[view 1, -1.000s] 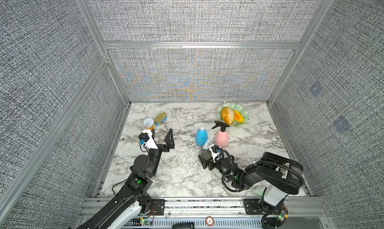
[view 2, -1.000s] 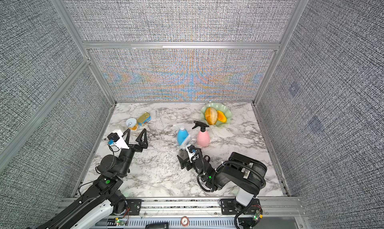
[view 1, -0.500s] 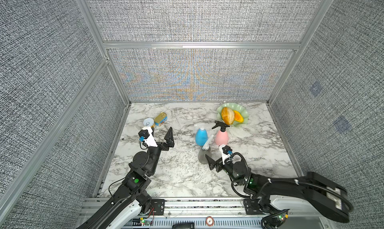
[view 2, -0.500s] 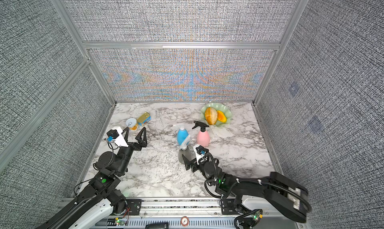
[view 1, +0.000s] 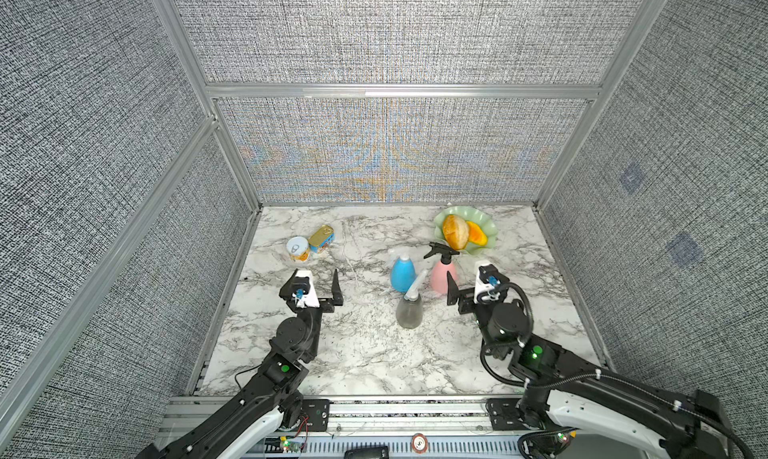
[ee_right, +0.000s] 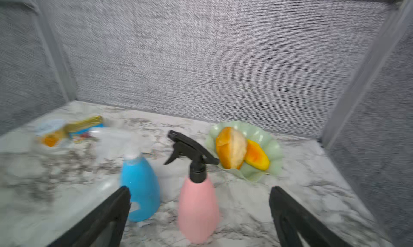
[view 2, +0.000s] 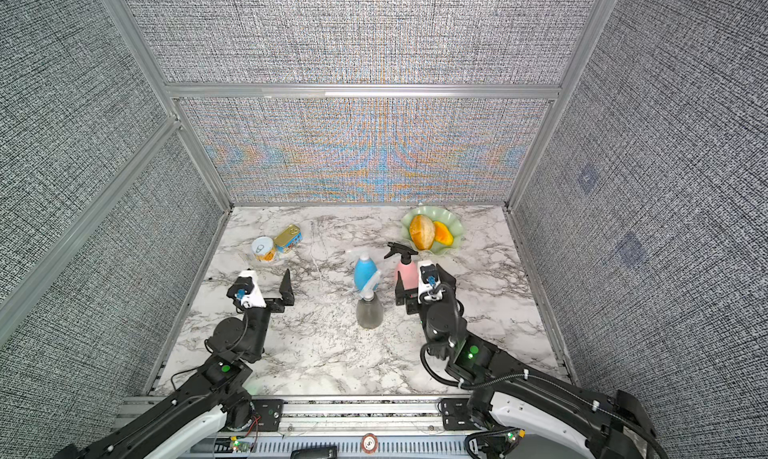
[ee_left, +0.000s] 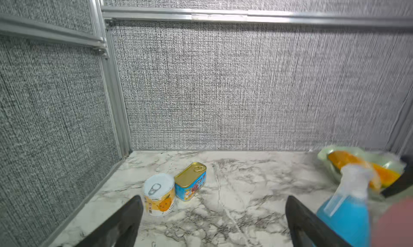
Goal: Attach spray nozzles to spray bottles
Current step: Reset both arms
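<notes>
Nearest the front rail, both arms reach out over the white, grey-veined marble table [view 1: 374, 361]. The left gripper [view 1: 318, 284] hangs over the near-left part of the table, its jaws spread wide and empty. The right gripper [view 1: 469, 284] hangs on the right, also spread wide and holding nothing, with one finger just beside the pink bottle [view 1: 439, 276]. I cannot tell whether it touches.

Between the two arms the grey bottle [view 1: 409, 311] stands upright. The white nozzle [view 1: 417, 282] sits on its neck, head slanting up and away. Just behind it is the blue bottle [view 1: 402, 274], carrying the translucent nozzle [view 1: 397, 256]. The pink bottle stands to the right of the blue one and is topped by the black nozzle [view 1: 440, 251].

Farther back on the left, a round can [view 1: 298, 249] and a flat tin [view 1: 322, 238] stand side by side. At the far right, a green dish [view 1: 486, 228] holds orange fruit pieces [view 1: 455, 230].

Grey woven walls [view 1: 386, 153] in an aluminium frame [view 1: 399, 91] close the table in on three sides.

A second ago the right arm was folded up, with its gripper over the grey bottle and hiding it. That arm has since stretched out and swung its gripper to the right, leaving the bottle in plain sight. The left gripper has barely shifted. The blue and pink bottles, the cans and the dish stand where they were.
</notes>
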Robot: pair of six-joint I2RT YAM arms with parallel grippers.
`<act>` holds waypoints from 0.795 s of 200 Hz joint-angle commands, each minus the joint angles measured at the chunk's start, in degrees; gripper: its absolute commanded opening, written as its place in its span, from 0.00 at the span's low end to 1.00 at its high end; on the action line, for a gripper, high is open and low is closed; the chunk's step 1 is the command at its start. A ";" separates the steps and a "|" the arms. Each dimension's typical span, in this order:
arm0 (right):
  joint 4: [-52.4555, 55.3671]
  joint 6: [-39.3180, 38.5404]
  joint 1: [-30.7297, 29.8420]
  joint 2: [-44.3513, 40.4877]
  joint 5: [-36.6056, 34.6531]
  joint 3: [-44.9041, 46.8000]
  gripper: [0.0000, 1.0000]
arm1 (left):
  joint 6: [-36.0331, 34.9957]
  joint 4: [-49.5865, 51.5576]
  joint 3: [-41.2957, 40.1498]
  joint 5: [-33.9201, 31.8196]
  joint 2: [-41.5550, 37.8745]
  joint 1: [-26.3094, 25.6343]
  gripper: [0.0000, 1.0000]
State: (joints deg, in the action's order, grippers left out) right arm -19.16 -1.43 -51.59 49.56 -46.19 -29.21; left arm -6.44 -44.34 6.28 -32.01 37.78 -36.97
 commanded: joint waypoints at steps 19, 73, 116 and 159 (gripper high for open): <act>-7.75 -4.24 16.16 1.39 3.92 2.02 0.99 | -12.29 -27.54 -2.95 -14.39 12.14 1.80 0.99; -13.99 -3.49 38.59 8.46 19.96 6.22 0.99 | -6.60 -46.44 -6.37 -11.78 37.56 14.30 0.99; -21.41 -5.80 42.76 14.76 25.26 10.80 0.99 | -4.72 -56.21 -3.79 -1.22 53.12 21.59 0.99; -27.09 -3.71 45.19 21.28 28.57 12.48 0.99 | 4.52 -40.10 0.30 17.73 50.73 32.06 0.99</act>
State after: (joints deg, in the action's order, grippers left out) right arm -39.75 -6.02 -7.03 68.20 -20.64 -17.47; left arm -7.29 -87.81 4.10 -27.90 85.60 -8.78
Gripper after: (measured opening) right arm 0.991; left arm 0.988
